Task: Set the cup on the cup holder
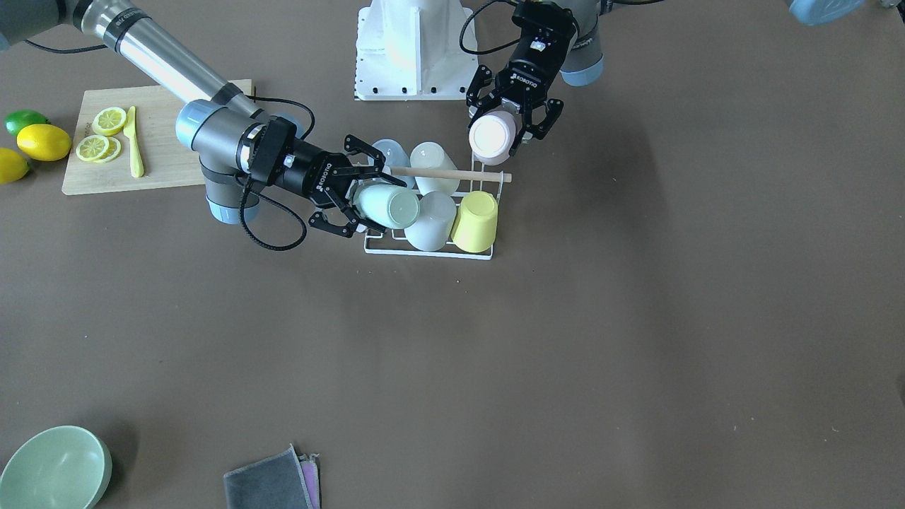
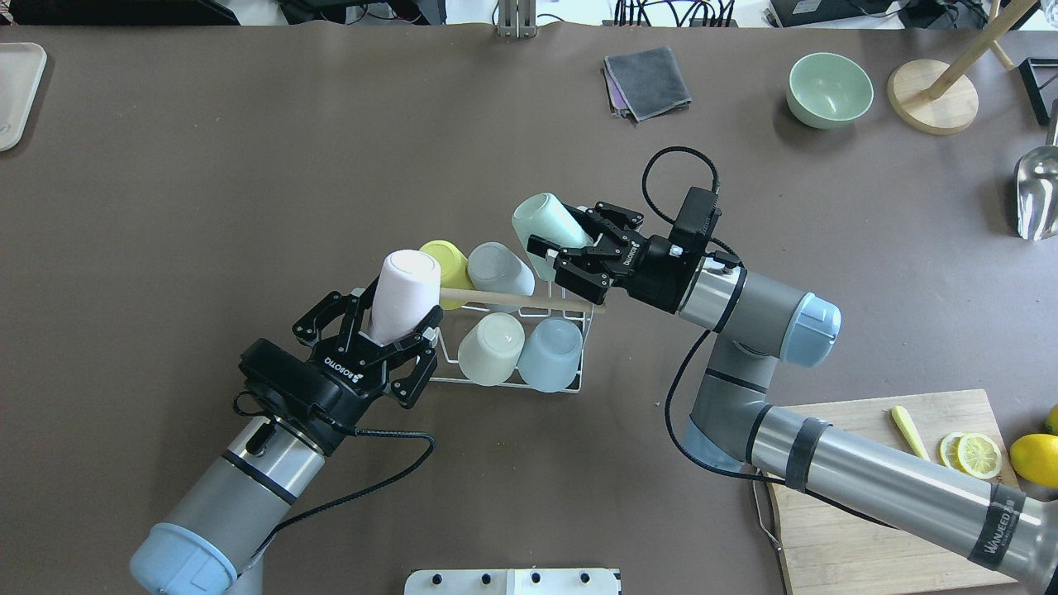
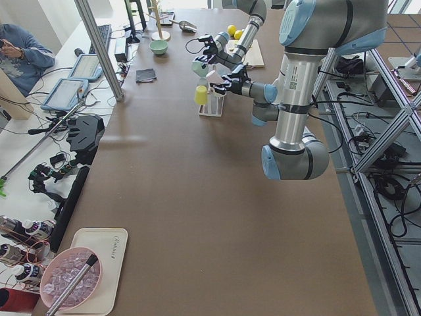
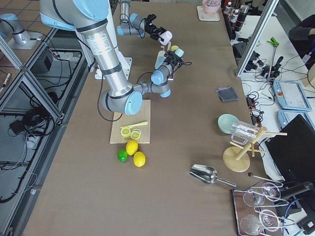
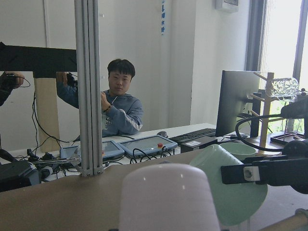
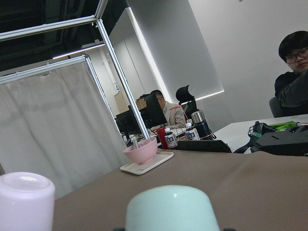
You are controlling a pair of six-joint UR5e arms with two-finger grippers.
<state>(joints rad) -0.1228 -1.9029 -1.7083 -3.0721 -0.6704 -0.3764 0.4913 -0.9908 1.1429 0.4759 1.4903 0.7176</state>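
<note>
The cup holder (image 2: pixel 588 326) is a white wire rack with a wooden rod (image 2: pixel 512 299) across its top, mid-table. It bears a yellow cup (image 2: pixel 444 254), a grey-white cup (image 2: pixel 498 264), a cream cup (image 2: pixel 490 347) and a pale blue cup (image 2: pixel 550 354). My left gripper (image 2: pixel 397 312) is shut on a pale pink cup (image 2: pixel 403 289), held tilted above the rack's left end. My right gripper (image 2: pixel 566 233) is shut on a mint green cup (image 2: pixel 541 219), held tilted above the rack's far right corner. The front view shows the pink cup (image 1: pixel 493 136) and mint cup (image 1: pixel 387 205) by the rack (image 1: pixel 424 252).
A cutting board (image 1: pixel 166 166) with lemon slices and a yellow knife lies by my right arm, with lemons and a lime (image 1: pixel 25 121) beside it. A green bowl (image 2: pixel 829 89), a grey cloth (image 2: pixel 647 81), a wooden stand (image 2: pixel 934 97) and a metal scoop (image 2: pixel 1037 194) lie far right.
</note>
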